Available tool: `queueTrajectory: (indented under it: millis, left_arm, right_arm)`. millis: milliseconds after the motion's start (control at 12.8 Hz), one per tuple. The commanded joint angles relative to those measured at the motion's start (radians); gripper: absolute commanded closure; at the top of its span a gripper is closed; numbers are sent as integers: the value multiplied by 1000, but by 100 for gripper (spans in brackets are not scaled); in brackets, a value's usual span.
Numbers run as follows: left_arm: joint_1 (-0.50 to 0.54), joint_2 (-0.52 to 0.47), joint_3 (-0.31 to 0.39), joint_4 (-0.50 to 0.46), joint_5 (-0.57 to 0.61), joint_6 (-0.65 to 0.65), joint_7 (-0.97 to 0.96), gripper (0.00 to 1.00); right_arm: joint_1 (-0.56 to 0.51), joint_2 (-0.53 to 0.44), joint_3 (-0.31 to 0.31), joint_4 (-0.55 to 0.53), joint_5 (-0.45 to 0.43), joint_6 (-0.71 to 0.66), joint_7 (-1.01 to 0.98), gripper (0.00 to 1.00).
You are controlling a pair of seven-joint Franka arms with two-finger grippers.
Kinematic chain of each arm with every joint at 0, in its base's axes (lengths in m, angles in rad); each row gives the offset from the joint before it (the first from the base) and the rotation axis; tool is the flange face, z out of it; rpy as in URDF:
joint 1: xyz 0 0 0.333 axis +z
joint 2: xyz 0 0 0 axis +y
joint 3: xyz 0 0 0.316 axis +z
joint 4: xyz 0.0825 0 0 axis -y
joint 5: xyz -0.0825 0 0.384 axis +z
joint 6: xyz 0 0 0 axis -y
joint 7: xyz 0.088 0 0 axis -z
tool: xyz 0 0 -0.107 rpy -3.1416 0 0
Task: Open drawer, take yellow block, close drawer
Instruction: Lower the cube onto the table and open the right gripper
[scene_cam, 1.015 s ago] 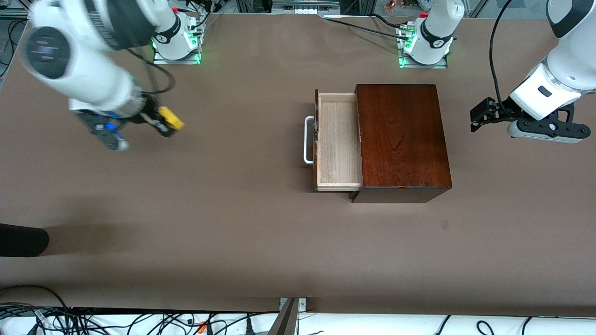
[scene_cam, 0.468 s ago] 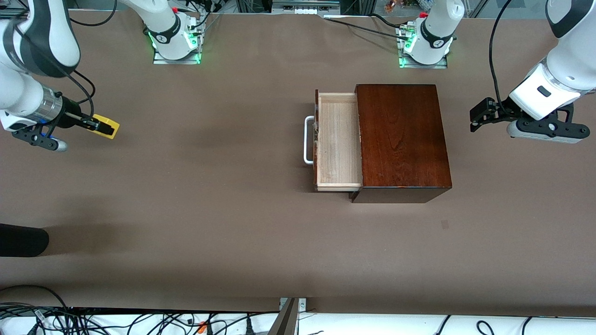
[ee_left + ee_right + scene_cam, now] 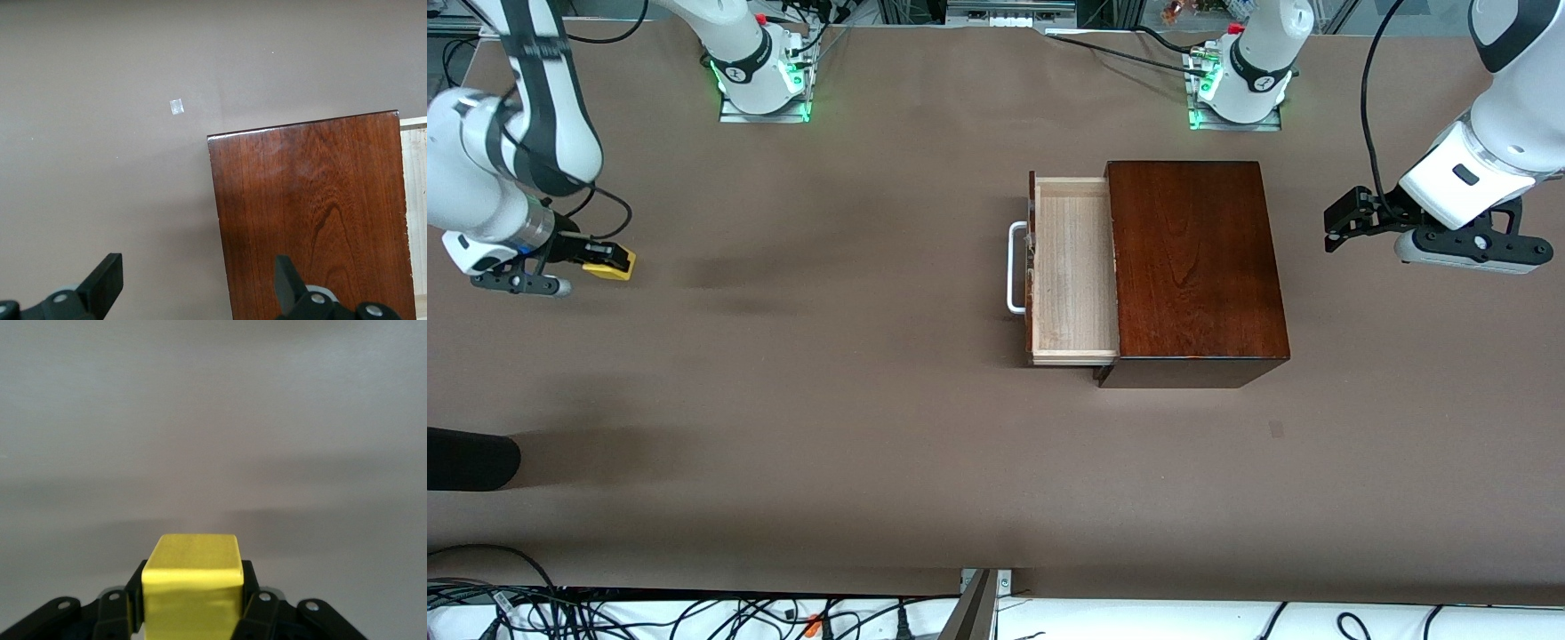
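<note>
the table (image 3: pixel 854 427) is a flat matte brown sheet, smooth, with a small pale square mark (image 3: pixel 1277 429) on it nearer the front camera than the box. a rounded black object (image 3: pixel 467 459) pokes in at the edge by the right arm's end, and cables (image 3: pixel 694 613) tangle along the near edge, off the table.

the box (image 3: pixel 1196 267) is a glossy reddish-brown wooden block with sharp corners and visible grain. the drawer (image 3: pixel 1072 271) stands pulled out of it toward the right arm's end; its inside is pale raw wood with fine straight grain, and nothing lies in it. a white loop handle (image 3: pixel 1014 267) sits on its dark front.

the block (image 3: pixel 611 263) is a bright yellow cube with flat plain faces, far from the box, at the right arm's end. the right gripper (image 3: pixel 605 261) is clamped tight on it, black fingers (image 3: pixel 253 600) pressing two sides, over bare table.

the left gripper (image 3: pixel 1334 222) waits over the table at the left arm's end, just beside the box, its black fingers (image 3: pixel 103 283) spread wide with nothing between them.

farthest off, the two white arm bases glow green on metal plates. no writing can be read.
</note>
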Motion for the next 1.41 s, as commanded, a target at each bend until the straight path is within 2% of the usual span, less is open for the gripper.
queueTrajectory:
  millis: [0,78,234,312,547,625,703,781,859,1093,1327]
  left_arm:
    - [1,-6,-3,-2,14,7,-7,0]
    - [1,-6,-1,-2,14,6,-6,0]
    - [6,-6,-1,-4,14,6,-4,0]
    - [6,-6,-1,-4,14,6,-9,0]
    - [6,-5,-1,-4,14,6,-10,0]
    - [7,-6,-1,-4,14,6,-10,0]
    - [7,-8,-1,-4,12,4,-10,0]
    - [7,-8,-1,-4,14,1,-10,0]
    - [12,-6,-1,-4,14,-14,-10,0]
    - [15,-11,2,-4,14,-40,-9,0]
    - [1,9,-3,-2,-8,-37,-4,0]
  right_arm:
    - [-30,98,4,12,40,79,-99,100]
    - [-37,129,4,12,104,91,-153,100]
    - [-34,201,8,19,300,105,-310,100]
    - [-29,224,10,21,353,108,-355,100]
    - [-24,246,13,21,369,122,-371,100]
    - [-26,247,13,21,369,122,-371,97]
    - [-29,256,13,21,369,122,-372,86]
    - [-24,258,13,24,370,122,-360,51]
    - [-23,262,14,29,376,122,-345,1]
    - [-15,260,14,50,378,112,-349,0]
    - [-9,232,13,168,376,-44,-348,0]
